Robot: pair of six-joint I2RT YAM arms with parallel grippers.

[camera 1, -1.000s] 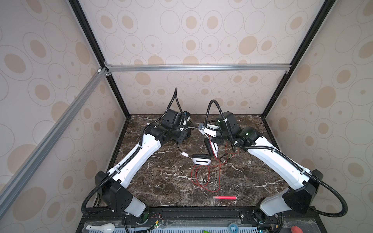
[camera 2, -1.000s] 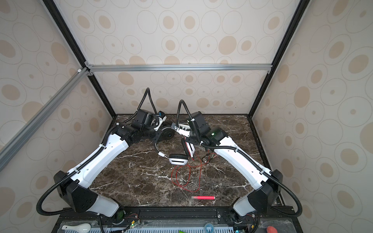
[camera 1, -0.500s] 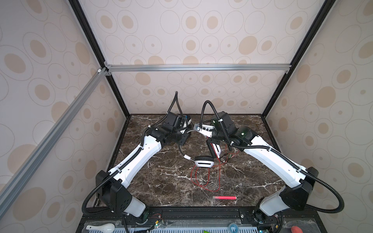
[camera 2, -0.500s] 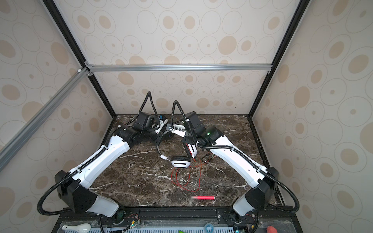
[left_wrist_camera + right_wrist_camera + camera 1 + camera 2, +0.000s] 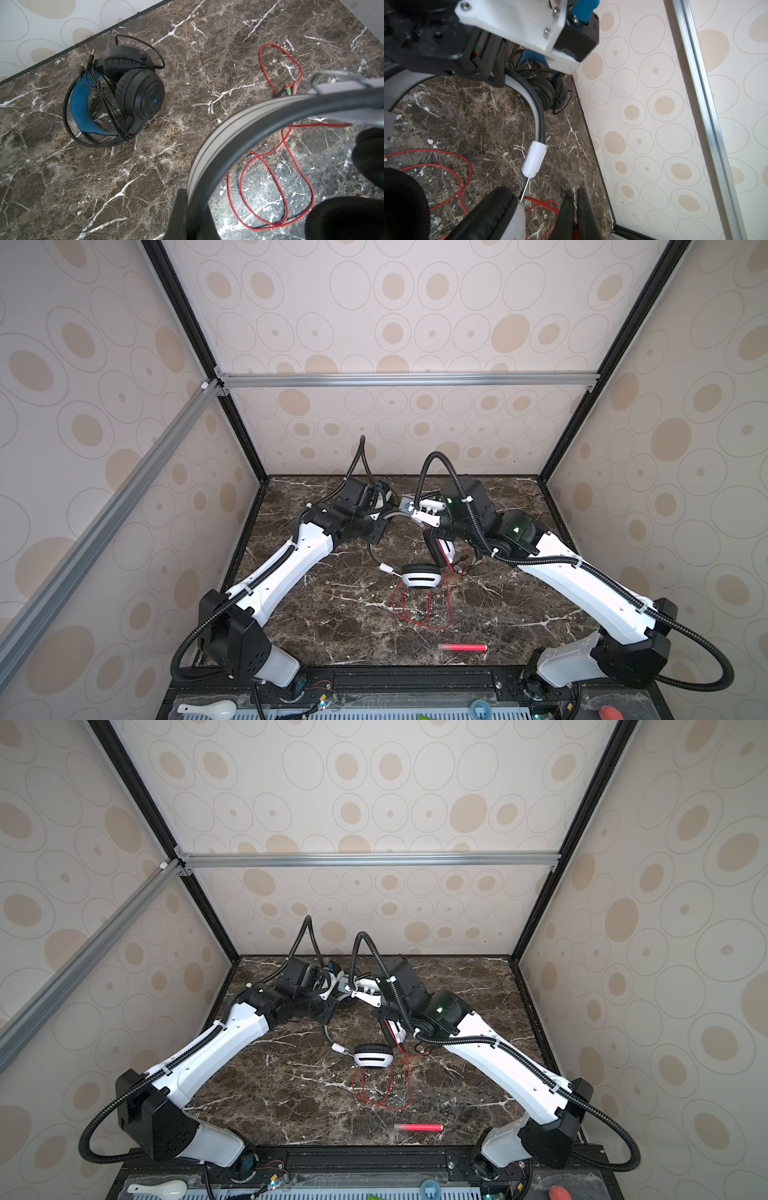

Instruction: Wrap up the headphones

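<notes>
Back wall (image 5: pixel 395 435) close, table (image 5: pixel 332 635) front open: left gripper (image 5: pixel 191 212) clamped on white headset (image 5: pixel 419 576) band, right gripper (image 5: pixel 574 199) pinched shut on red cable (image 5: pixel 260 62), black headset (image 5: pixel 139 97) beside left.

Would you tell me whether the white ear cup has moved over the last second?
Yes: in a top view the white ear cup has come slightly nearer the pink marker, which has stayed put.

Gripper (image 5: pixel 190 214) seemingly clamps white headset (image 5: pixel 226 135)
</notes>
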